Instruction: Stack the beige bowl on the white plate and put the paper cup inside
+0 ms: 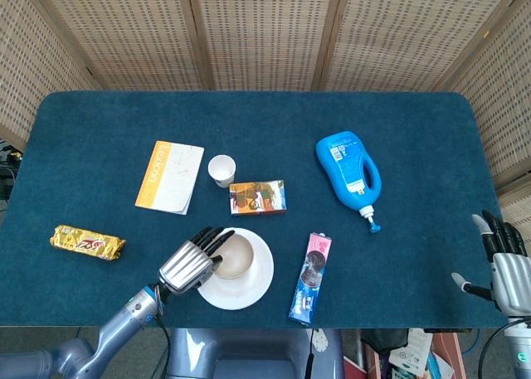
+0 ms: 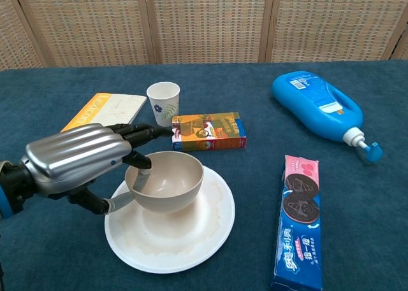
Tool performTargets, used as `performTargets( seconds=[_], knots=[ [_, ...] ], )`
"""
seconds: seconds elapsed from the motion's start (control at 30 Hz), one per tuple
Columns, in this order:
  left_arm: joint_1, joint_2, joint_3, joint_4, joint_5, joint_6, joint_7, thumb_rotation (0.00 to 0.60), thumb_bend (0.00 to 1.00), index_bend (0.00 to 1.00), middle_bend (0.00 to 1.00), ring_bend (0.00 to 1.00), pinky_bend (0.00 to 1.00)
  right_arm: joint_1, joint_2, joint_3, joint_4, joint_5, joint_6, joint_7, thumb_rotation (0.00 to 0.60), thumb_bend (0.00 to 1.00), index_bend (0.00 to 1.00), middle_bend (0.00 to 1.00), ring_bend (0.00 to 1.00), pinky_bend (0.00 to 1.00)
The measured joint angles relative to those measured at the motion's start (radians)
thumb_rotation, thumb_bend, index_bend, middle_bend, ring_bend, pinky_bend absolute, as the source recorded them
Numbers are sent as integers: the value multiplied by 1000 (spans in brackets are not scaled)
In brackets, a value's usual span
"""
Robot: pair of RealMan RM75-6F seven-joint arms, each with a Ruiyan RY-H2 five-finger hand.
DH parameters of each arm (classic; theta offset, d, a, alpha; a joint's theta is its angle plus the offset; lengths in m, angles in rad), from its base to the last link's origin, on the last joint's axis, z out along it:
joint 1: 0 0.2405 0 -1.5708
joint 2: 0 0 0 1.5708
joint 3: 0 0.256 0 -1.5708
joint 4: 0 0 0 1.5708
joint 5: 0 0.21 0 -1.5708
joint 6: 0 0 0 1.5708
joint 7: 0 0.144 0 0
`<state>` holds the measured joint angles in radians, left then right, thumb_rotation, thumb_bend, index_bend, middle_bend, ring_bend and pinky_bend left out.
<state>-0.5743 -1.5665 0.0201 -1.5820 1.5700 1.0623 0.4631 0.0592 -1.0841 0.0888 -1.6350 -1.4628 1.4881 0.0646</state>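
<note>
Robot hand on the left (image 1: 189, 263) is seen from the head view gripping the beige bowl (image 1: 236, 255) by its rim over the white plate (image 1: 253, 284), while the right robot hand (image 1: 503, 263) is held with fingers spread, holding nothing. From the chest view, the bowl is seen just above the plate, and the paper cup (image 2: 163, 103) is stood upright on the table (image 2: 255, 87) behind.

A blue detergent bottle (image 1: 348, 173) lies on its side on the desk (image 1: 415, 122) (blue cloth). A cookie pack (image 1: 310, 278), snack box (image 1: 258, 197), orange booklet (image 1: 170, 177) and gold wrapper (image 1: 87, 242) lie around.

Bright, even light; sharp focus
</note>
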Motion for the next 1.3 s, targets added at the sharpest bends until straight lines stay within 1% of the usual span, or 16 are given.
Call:
performTargets(
  seconds=[0.23, 0.33, 0.37, 0.43, 0.5, 0.6, 0.7, 0.77, 0.97, 1.07, 1.17, 1.3],
  knots=[
    [-6, -15, 7, 0, -3, -15, 17, 600, 436, 671, 1, 0, 90, -2, 2, 3, 2, 5, 3, 11, 600, 137, 0, 0, 0, 0],
    [-5, -14, 12, -2, -8, -21, 29, 600, 437, 666, 0, 0, 71, -3, 3, 4, 3, 6, 4, 16, 600, 137, 0, 0, 0, 0],
    [-5, -12, 13, -3, -11, -24, 33, 600, 431, 648, 0, 0, 59, -4, 3, 4, 3, 6, 4, 17, 600, 137, 0, 0, 0, 0],
    [-5, -9, 14, -6, -19, -28, 38, 600, 383, 584, 0, 0, 37, -3, 5, 6, 2, 5, 5, 18, 600, 136, 0, 0, 0, 0],
    [-4, -4, 13, -13, -29, -31, 42, 600, 294, 492, 0, 0, 20, -3, 5, 6, 1, 4, 5, 17, 600, 137, 0, 0, 0, 0],
    [-2, 1, 7, -23, -37, -27, 42, 600, 226, 400, 0, 0, 7, -3, 4, 5, 1, 3, 7, 15, 600, 136, 0, 0, 0, 0],
    [-2, 4, 3, -30, -38, -21, 37, 600, 179, 356, 0, 0, 0, -5, 2, 4, 1, 0, 10, 14, 600, 137, 0, 0, 0, 0],
    [-2, 8, 1, -33, -38, -18, 32, 600, 167, 340, 0, 0, 0, -5, 2, 4, 2, 0, 11, 14, 600, 137, 0, 0, 0, 0],
    [1, 40, -9, -62, -31, 8, 8, 600, 163, 338, 0, 0, 0, -5, 1, 5, 5, 2, 9, 15, 600, 137, 0, 0, 0, 0],
    [6, 75, -25, -88, -25, 41, -21, 600, 177, 338, 0, 0, 0, -6, 1, 5, 4, 2, 10, 15, 600, 137, 0, 0, 0, 0],
    [10, 118, -54, -114, -30, 68, -52, 600, 185, 338, 0, 0, 0, -5, 1, 4, 3, 0, 9, 11, 600, 137, 0, 0, 0, 0],
    [8, 180, -114, -139, -76, 85, -88, 600, 201, 338, 0, 0, 0, -3, 2, 3, 0, 1, 4, 4, 600, 137, 0, 0, 0, 0]
  ],
)
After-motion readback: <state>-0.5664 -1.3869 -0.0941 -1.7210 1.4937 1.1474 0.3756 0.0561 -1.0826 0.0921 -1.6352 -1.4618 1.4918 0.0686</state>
